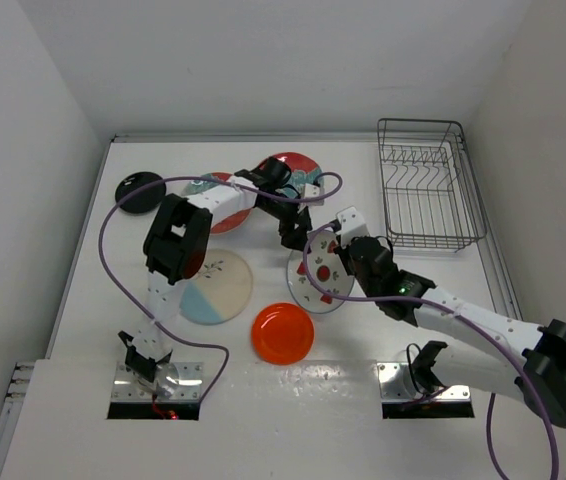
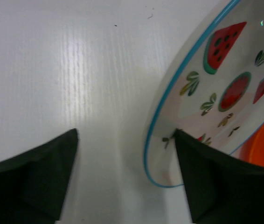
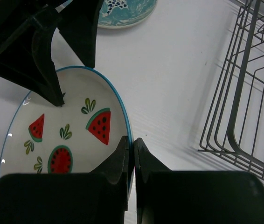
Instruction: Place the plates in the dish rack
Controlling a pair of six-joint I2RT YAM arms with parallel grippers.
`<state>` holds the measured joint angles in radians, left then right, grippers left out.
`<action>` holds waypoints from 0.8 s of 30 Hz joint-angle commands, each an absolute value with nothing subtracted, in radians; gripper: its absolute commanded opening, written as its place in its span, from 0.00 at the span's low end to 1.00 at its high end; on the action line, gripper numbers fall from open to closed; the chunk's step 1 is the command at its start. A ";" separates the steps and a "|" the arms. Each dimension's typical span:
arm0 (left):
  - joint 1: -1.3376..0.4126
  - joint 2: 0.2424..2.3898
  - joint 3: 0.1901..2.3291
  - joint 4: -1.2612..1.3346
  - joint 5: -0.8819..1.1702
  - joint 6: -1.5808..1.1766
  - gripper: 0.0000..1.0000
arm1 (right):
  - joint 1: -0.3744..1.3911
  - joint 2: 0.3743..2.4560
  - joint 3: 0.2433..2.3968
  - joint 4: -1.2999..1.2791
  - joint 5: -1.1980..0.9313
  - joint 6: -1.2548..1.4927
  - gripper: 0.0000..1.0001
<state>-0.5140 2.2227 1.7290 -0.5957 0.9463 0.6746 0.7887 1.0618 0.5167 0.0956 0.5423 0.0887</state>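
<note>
The white plate with red watermelon wedges (image 1: 315, 280) stands tilted up on its edge mid-table. My right gripper (image 1: 333, 266) is shut on its blue rim, as the right wrist view shows (image 3: 133, 141), with the plate face (image 3: 71, 133) to the left. My left gripper (image 1: 293, 238) is open at the plate's far edge. Its jaws straddle the rim (image 2: 126, 132), with one fingertip (image 2: 188, 149) against the plate face (image 2: 225, 79). The dark grey wire dish rack (image 1: 428, 190) stands at the back right with no plates in it.
The orange plate (image 1: 283, 333) and the cream-and-light-blue plate (image 1: 215, 288) lie near the front. The black plate (image 1: 140, 190) lies at the back left. Two floral plates (image 1: 293, 168) (image 1: 221, 205) lie behind the left arm. The rack's wires (image 3: 248, 93) are right of my right gripper.
</note>
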 commanded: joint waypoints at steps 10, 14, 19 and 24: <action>-0.512 2.189 1.744 -0.589 1.035 0.698 0.00 | 0.784 1.066 0.581 0.218 0.523 0.084 0.00; -0.512 2.166 1.735 -0.589 1.058 0.733 0.00 | 0.782 1.051 0.571 0.207 0.525 0.090 0.00; -0.512 2.115 1.713 -0.598 1.077 0.821 0.00 | 0.747 0.999 0.589 0.054 0.490 0.107 0.60; -0.512 2.115 1.723 -0.649 1.095 0.911 0.00 | 0.600 0.985 0.637 -0.204 0.176 0.127 0.90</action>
<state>-0.5091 2.1685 1.7172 -0.6983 1.0782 0.7338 0.6628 0.9997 0.5785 -0.0586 0.3962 0.1032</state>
